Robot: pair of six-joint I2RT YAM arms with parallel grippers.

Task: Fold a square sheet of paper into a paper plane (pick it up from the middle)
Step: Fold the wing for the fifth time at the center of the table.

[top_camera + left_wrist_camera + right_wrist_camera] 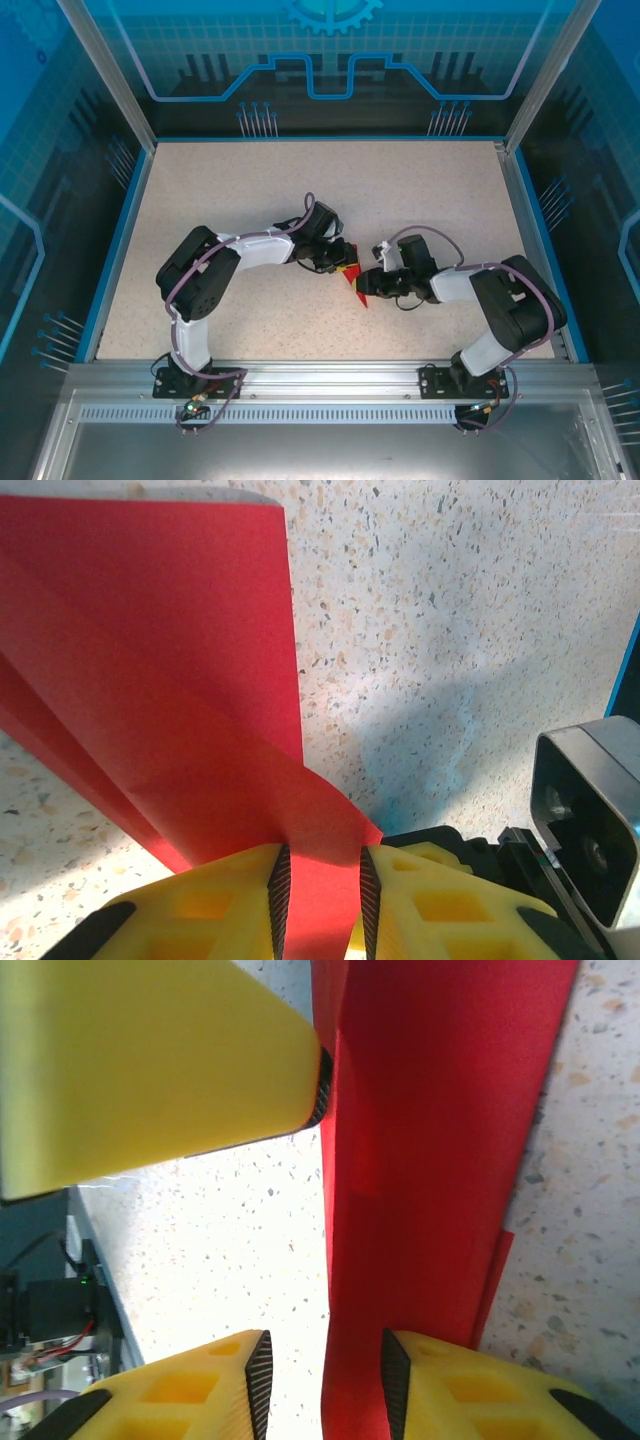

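Mid-fold regrasp of the red sheet of paper (358, 292), which sits between the two claws just below the centre of the top view, over the speckled table (250, 190). In the left wrist view the sheet (150, 680) is already folded in layers and rises from the lower centre to the upper left of the frame. Its lower end runs between the pads of the left gripper (322, 865), whose jaws stand narrow and appear pinched on it. In the right wrist view the sheet (430, 1160) runs as a tall band up the right half of the frame. The right gripper (325, 1360) stands part open: the paper lies against its right-hand pad, and bare table shows between the paper and the left-hand pad. A yellow finger (150, 1060) of the left gripper meets the paper's edge at upper centre. The step in hand is judged to be a change of hold by the right claw. To do it well, the left pinch should stay firm so the layers do not slip apart, and the right jaws should close squarely across the fold line, not on a loose flap.
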